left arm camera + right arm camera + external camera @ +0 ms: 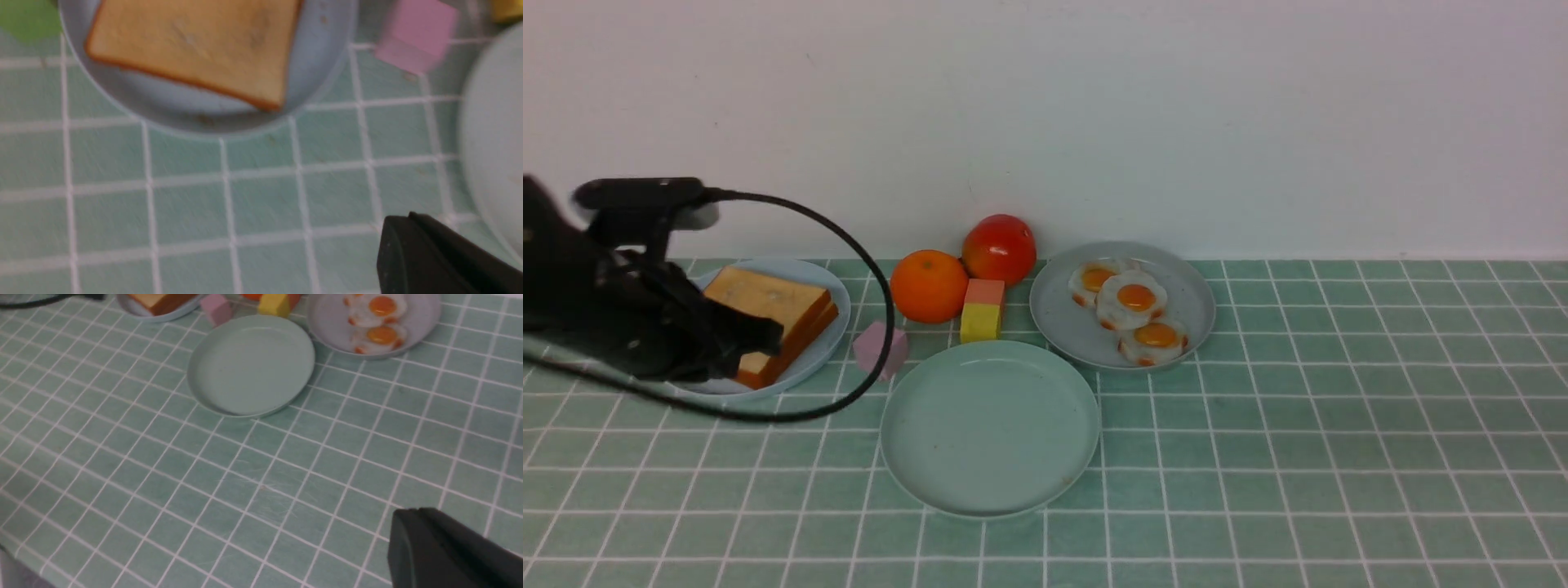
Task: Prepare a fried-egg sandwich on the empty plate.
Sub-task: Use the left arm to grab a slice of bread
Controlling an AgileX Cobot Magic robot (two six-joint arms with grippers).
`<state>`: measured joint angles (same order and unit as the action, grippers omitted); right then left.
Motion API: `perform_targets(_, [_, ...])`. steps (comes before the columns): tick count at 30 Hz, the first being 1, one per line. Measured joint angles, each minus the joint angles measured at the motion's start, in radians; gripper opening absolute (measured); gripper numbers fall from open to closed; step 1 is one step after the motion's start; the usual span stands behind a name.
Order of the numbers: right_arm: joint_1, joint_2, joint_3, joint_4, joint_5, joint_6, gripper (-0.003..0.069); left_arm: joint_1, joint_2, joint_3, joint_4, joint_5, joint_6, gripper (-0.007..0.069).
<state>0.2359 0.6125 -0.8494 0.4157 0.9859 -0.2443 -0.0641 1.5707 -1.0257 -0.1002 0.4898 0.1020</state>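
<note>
My left claw (766,333) was clenched on nothing by the toast (768,300), left of the mint plate (988,486); right claw (443,551) clenched too; eggs (1131,300) sat back-right of it.

"What is at the back?"

"A plain white wall (1143,106). It has a few faint specks on it."

"And what is down below?"

"A bench (1339,457) covered in green squares, with thin white lines between them."

"Is it bright?"

"Yes. The light is soft and even. The wall meets the bench in one straight line."
</note>
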Motion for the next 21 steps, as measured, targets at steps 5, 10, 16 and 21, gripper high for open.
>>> perform_targets(5, [0.015,0.010,-0.001,-0.001,0.001,-0.008,0.0000,0.000,0.156,-0.094,0.140,-0.061,0.000,0.0092])
perform_targets(10, [0.015,0.010,-0.002,-0.001,0.001,-0.011,0.0000,0.000,0.234,-0.125,0.184,-0.189,0.000,0.0286])
perform_targets(16, [0.017,0.010,-0.002,0.031,0.001,-0.012,0.0000,0.000,0.320,-0.130,0.217,-0.309,0.000,0.0407])
perform_targets(21, [0.017,0.010,-0.003,0.062,0.001,-0.012,0.0003,0.000,0.379,-0.130,0.265,-0.353,0.001,0.0404])
